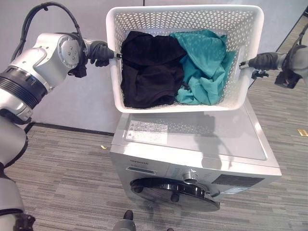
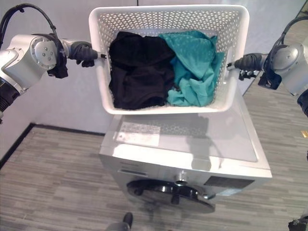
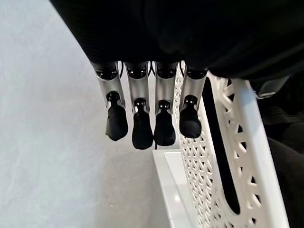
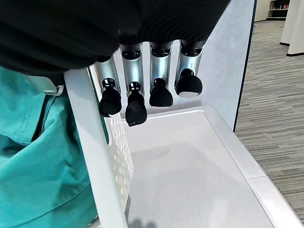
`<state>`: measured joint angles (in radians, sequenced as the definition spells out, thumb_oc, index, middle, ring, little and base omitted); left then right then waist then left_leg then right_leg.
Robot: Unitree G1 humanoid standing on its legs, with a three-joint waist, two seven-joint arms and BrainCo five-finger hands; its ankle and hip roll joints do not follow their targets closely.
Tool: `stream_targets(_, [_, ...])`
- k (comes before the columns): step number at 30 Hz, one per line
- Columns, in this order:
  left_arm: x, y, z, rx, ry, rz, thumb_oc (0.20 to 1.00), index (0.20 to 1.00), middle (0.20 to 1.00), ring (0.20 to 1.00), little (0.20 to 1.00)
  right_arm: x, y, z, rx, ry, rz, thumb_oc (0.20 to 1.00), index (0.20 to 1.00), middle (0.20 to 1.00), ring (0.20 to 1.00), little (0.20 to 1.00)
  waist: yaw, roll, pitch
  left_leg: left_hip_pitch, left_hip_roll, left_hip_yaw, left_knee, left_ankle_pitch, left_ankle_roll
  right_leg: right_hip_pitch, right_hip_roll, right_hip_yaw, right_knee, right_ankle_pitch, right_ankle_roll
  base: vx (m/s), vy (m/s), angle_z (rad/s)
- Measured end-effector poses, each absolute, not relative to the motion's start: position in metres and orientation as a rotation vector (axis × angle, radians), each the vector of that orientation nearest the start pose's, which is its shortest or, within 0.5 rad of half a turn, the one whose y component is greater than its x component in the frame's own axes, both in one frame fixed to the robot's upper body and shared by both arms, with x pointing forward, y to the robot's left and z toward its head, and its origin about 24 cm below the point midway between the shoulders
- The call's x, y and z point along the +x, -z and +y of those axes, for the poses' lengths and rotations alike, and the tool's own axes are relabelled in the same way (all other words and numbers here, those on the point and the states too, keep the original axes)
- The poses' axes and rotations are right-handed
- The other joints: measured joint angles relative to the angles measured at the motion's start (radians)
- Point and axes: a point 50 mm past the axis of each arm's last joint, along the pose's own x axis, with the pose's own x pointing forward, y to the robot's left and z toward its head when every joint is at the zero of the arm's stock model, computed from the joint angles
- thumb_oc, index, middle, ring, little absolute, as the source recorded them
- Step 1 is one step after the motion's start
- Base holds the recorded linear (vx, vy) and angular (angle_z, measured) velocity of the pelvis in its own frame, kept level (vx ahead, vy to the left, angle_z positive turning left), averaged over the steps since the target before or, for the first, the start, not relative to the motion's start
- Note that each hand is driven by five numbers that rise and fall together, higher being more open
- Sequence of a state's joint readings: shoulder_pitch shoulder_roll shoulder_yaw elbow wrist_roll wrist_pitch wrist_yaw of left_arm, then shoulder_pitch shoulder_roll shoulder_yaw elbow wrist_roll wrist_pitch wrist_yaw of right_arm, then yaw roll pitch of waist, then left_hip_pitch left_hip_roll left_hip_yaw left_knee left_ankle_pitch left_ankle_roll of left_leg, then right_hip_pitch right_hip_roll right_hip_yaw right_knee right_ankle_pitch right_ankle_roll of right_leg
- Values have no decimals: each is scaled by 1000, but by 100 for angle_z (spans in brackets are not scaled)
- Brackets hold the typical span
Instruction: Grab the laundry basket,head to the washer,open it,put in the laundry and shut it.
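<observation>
A white perforated laundry basket [image 1: 183, 10] hangs tilted toward me, over the back of the washer's flat grey top [image 1: 216, 139]. Inside lie a black garment [image 1: 147, 67] on the left and a teal one [image 1: 204, 62] on the right. My left hand [image 1: 99, 52] grips the basket's left handle and my right hand [image 1: 262, 60] grips the right handle. In the left wrist view the fingers [image 3: 142, 128] curl down outside the basket wall [image 3: 213, 156]. The right wrist view shows fingers [image 4: 135, 107] beside the rim [image 4: 92, 142], with teal cloth [image 4: 33, 156] inside. The round washer door [image 1: 173, 190] is ajar.
A pale grey wall panel [image 1: 72, 101] stands right behind the washer. Grey plank flooring [image 1: 62, 168] lies to the left and front. More floor opens out to the right of the machine [image 1: 288, 110].
</observation>
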<state>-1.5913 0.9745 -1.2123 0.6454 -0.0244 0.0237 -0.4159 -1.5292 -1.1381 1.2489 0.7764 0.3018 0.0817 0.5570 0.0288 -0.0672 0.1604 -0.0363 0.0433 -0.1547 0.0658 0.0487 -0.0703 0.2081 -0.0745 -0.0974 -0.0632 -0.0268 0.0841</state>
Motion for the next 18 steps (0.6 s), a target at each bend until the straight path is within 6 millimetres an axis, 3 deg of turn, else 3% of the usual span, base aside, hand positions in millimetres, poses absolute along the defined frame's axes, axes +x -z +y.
stream_targets(11, [388,-326,191,1595,309,-72,200,200,200,200,200,370,-308,-285,-1277,-248,271,200,200,200,200,200,1,0,0,0,0,-1,-3,0,0,1,0,-1,-6,0,0,0,0,0])
stream_targets(18, [401,-335,184,1418,129,-224,200,200,200,200,200,371,-314,-290,-1138,-158,133,200,200,200,200,200,7,-2,-5,-1,1,1,-4,0,0,-1,1,1,-4,0,0,0,0,0])
